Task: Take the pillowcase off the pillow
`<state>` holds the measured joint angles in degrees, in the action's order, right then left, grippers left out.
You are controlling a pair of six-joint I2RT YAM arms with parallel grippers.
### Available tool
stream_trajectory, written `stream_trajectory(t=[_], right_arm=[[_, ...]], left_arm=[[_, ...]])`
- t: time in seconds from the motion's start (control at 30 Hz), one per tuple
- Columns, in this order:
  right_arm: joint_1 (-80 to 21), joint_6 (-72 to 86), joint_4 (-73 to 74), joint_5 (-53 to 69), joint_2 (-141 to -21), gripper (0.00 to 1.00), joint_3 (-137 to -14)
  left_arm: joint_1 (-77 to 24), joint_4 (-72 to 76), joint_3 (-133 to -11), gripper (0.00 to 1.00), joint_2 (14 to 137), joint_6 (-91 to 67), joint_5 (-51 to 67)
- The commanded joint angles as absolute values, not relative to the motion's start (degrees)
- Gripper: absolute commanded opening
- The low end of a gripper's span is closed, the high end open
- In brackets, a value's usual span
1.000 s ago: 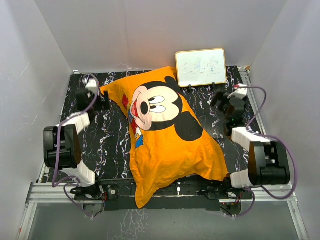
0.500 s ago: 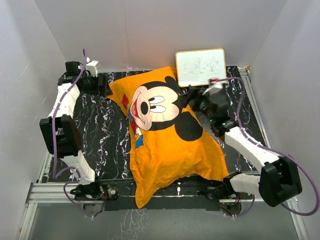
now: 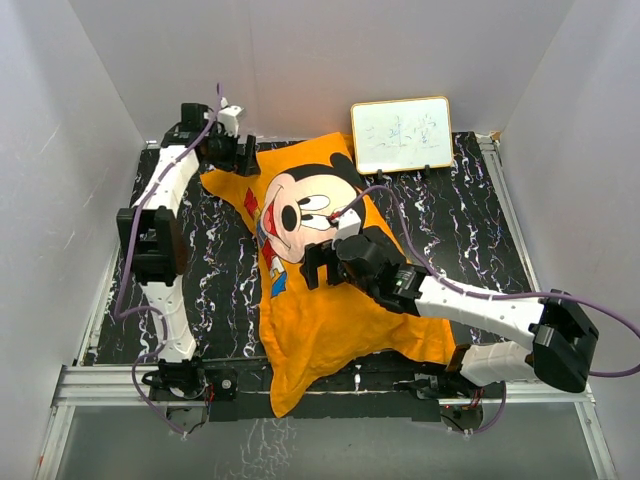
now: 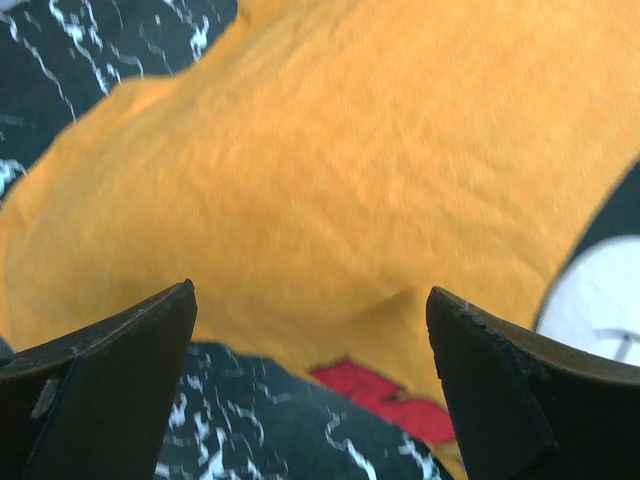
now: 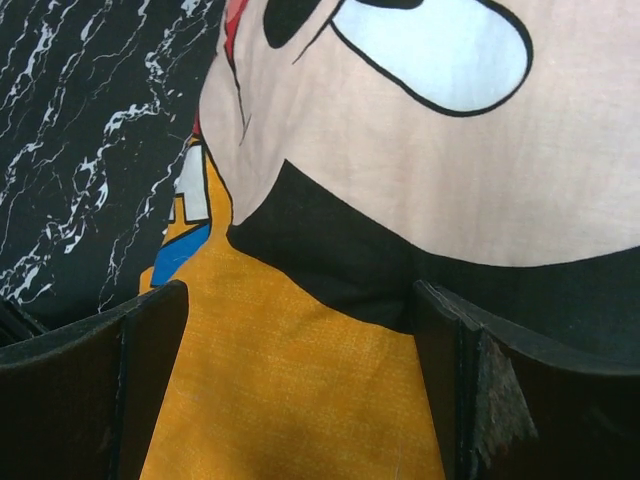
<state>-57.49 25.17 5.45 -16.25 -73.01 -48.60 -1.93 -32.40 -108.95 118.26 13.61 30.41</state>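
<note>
Over the orange pillowcase [image 3: 335,310], left claw [image 4: 310,292] and right claw [image 5: 300,290] are hovering spread wide, empty. Pinching loose fabric is looking like the next move.

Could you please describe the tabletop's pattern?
The tabletop is black with white marble-like veining, clearest in the top external view.

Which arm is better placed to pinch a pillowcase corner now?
Left, likely. The left gripper hangs open at the far-left corner of the pillowcase, the fabric edge below its jaws. The right gripper, also open, is over its middle, away from any edge.
</note>
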Motion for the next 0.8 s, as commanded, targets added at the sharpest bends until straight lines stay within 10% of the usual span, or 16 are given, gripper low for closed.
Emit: stream_trajectory(t=[0.0, 0.37, 0.57, 0.77], right_arm=[[-57.45, 30.89, 13.34, -19.92, -71.35, 0.96, -47.76], [-54.49, 36.55, 23.79, -22.01, -69.74, 0.96, -44.88], [-44.46, 33.25, 23.8, -16.66, -69.77, 0.96, -43.89], [-38.37, 27.48, 18.59, -14.8, -74.75, 0.96, -47.41]], left_arm=[[-3.77, -30.23, -116.8, 0.97, 123.1, 11.14, 26.35], [-5.19, -29.46, -120.63, 0.96, 134.07, 12.33, 25.18], [-4.69, -35.59, -111.93, 0.31, 129.89, 16.48, 29.46], [-0.07, -31.72, -94.88, 0.02, 116.59, 17.56, 27.28]])
